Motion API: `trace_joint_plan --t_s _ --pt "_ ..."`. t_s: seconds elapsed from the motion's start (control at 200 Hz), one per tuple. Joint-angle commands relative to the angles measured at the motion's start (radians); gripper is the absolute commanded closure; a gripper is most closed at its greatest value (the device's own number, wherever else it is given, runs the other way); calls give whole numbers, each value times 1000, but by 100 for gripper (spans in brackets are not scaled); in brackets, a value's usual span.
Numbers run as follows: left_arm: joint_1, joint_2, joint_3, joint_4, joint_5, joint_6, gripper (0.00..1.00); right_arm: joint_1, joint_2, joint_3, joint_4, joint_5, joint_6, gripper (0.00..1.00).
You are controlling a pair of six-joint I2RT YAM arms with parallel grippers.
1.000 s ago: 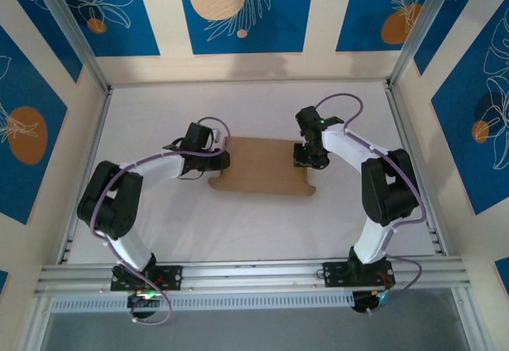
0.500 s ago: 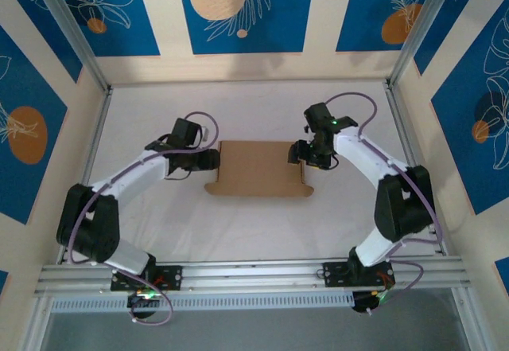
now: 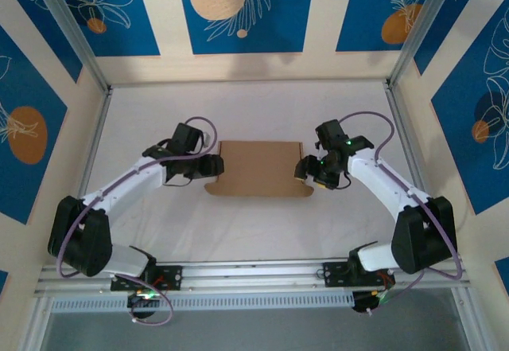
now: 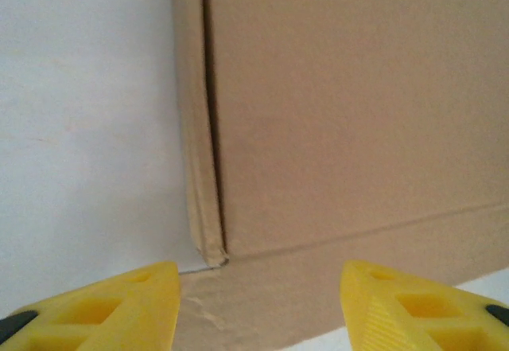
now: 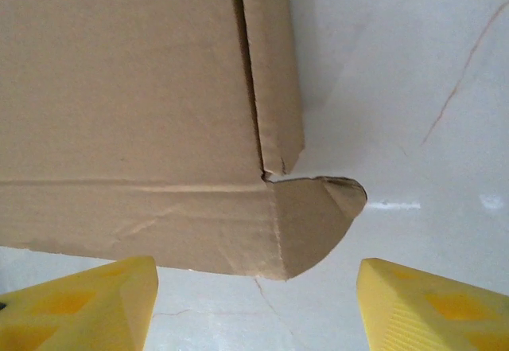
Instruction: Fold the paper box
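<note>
**Poised at both ends, nothing gripped**

Seen from above: the paper box [image 3: 258, 168], plain brown, lying flat near the middle of the white desk [image 3: 254, 232], long side running left to right. Flanked by the left gripper [image 3: 213, 165] just beside its left end and the right gripper [image 3: 307, 169] just beside its right end. Held nothing in either; stood with yellow fingertips [image 4: 119, 303] parted wide, the box ahead of them rather than between.

As a judgement, could shove the light box sideways across the desk if pressed from one end alone, unbraced at the other. Could crush or tear the rounded tab [image 5: 318, 216] if pinched off its crease. Could scrape the desk if brought in too low.

Gave, from overhead, the whole outline and both arms, but no flap detail. Gave, at the left wrist, a narrow left-end flap [image 4: 195, 128] folded beside the top panel, a dark slit along it, and a wrinkled front strip [image 4: 342, 263]. Gave, at the right wrist, the right-end flap [image 5: 270, 72] and that tab jutting past the corner.
</note>
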Motion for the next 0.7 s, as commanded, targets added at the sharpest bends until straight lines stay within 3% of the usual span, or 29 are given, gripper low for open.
trace_joint_plan --t_s 0.0,0.695 --pt "-31 10 -27 -26 -23 -56 44 1 -31 -17 2 -35 42 32" --pt "-42 70 -106 68 48 -114 41 3 21 -71 17 -86 35 29"
